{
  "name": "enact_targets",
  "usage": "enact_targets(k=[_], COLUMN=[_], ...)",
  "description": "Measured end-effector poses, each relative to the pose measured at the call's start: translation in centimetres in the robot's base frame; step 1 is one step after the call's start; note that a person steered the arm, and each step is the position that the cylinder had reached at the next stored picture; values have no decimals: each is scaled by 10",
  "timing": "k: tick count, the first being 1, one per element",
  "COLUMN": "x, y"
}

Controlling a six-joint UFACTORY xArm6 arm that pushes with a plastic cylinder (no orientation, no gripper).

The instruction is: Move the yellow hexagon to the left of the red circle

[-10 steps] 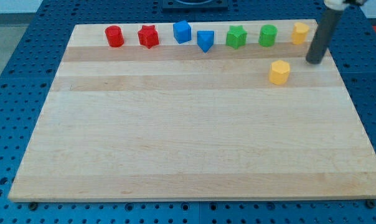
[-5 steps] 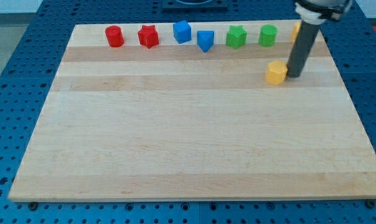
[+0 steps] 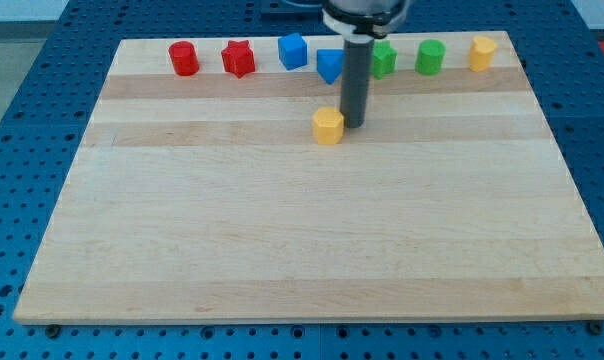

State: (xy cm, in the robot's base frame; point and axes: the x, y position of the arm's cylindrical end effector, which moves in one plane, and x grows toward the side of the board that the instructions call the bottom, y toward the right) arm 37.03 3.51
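Observation:
The yellow hexagon [image 3: 328, 126] lies on the wooden board [image 3: 302, 230], a little above the board's middle. My tip [image 3: 355, 124] touches its right side; the dark rod rises from there toward the view's top. The red circle [image 3: 184, 58] stands at the left end of the row along the board's top edge, far to the upper left of the hexagon.
Along the top row, from left: a red star [image 3: 238, 58], a blue cube [image 3: 293, 50], a blue triangular block [image 3: 329, 66] partly behind the rod, a green block [image 3: 384, 59], a green cylinder [image 3: 430, 57], a second yellow block [image 3: 482, 53].
My tip has swept from the board's right side to the left, reached the yellow hexagon and pushed it left, from under the green cylinder to under the blue triangular block.

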Motion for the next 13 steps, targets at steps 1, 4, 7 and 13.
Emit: enact_targets(k=[1,4,7,13], x=[0,-1,34,83], y=[-28,-90,-80,-115])
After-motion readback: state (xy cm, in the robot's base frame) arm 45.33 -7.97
